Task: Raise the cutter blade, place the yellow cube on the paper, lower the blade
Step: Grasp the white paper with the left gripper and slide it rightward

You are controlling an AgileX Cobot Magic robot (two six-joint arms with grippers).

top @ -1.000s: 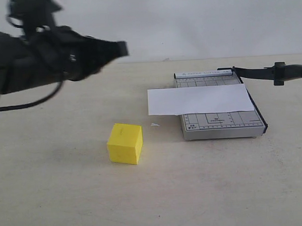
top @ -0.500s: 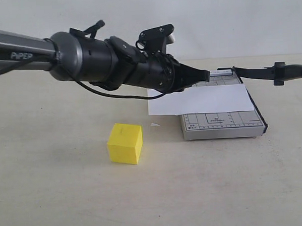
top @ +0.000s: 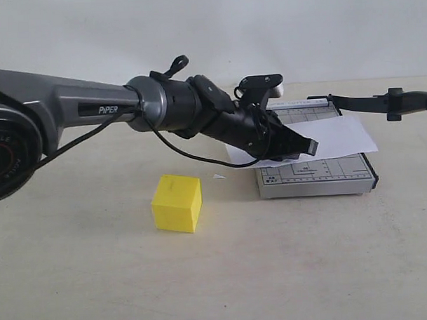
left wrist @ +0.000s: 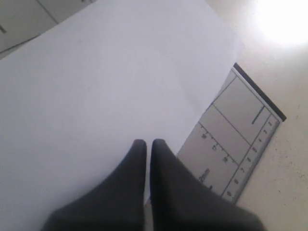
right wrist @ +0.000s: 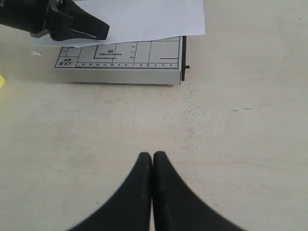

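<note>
left gripper [top: 308,147] pressed together, low over the paper [top: 342,136]; right gripper [right wrist: 152,157] shut too, but higher, in front of the board; i judge light, level contact best, lest it skew on the trimmer board [top: 319,179].

— Where is your cube [top: 176,203]?
— On the table [top: 77,277], left of the board [top: 316,173] and nearer the front.
— And the paper [top: 342,136]?
— It lies across the board. Your left gripper [top: 310,147] reaches over it from the left. The blade [top: 408,100] sticks out rightward behind it.
</note>
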